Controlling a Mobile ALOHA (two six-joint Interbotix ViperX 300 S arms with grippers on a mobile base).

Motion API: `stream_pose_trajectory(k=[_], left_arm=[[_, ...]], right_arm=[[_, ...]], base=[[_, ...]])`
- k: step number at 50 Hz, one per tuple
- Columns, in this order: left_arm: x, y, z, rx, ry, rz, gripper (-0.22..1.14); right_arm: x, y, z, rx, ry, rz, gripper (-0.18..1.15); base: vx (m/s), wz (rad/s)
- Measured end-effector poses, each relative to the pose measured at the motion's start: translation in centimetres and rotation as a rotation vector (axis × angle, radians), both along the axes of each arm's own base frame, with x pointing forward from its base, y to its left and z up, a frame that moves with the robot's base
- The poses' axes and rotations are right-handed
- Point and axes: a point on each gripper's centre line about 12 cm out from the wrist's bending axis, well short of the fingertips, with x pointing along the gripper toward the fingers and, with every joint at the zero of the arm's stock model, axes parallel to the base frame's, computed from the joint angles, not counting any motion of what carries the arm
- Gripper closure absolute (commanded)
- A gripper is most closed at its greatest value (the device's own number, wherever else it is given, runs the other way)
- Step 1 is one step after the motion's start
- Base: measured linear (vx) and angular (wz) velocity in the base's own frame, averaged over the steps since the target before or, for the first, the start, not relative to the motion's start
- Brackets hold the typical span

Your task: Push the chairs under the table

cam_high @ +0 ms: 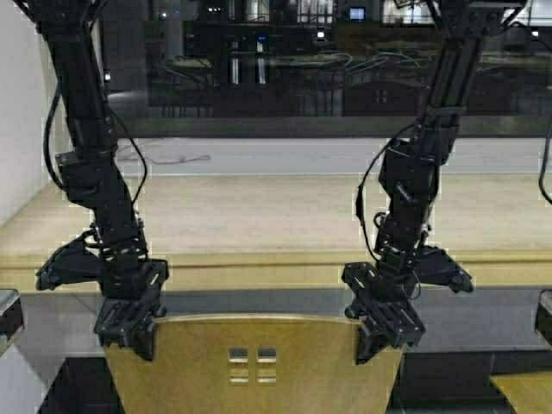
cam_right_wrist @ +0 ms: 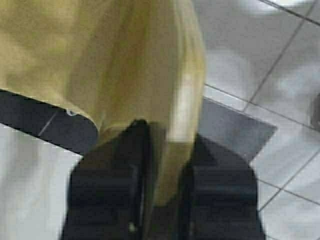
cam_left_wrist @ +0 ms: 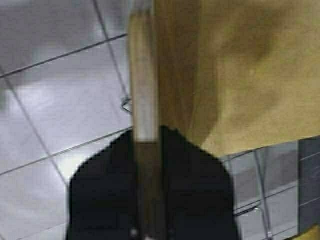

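Here the left gripper (cam_high: 129,328) is clamping the left top corner of the chair (cam_high: 254,362) back, its fingers (cam_left_wrist: 200,190) closing on either face of the plywood edge, as the left wrist view is showing. The chair is standing just in front of the table (cam_high: 259,269), its back rising near the table's thick front edge and roughly centred along it, with the seat not yet tucked underneath as far as can be judged. Further right, the right gripper (cam_high: 384,326) is pinching the right top corner of the same back, its fingers (cam_right_wrist: 107,195) straddling the rim.

The main risk is uneven pushing: if one arm is leading the other, the chair is likely to twist and a leg may catch a table support or a floor tile joint. Both grips are sitting shallow on the curved rim, so either could be slipping off upward under load. Pushing high on the back could also be tipping the chair forward rather than sliding it.
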Motion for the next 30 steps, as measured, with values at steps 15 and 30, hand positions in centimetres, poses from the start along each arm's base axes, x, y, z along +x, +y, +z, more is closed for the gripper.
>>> stream_pose_trajectory(k=[15,30], left_arm=[[0.4,-0.1,0.0,0.001,-0.015,0.003,0.84],[0.4,0.1,0.0,0.001,-0.018,0.022,0.84]], right_arm=[[0.7,0.0,-0.1,-0.008,-0.029,0.045,0.92],[1.8,0.5,0.0,0.006,-0.048,0.062,0.92]], base=[[0.22,0.03],[0.21,-0.01]])
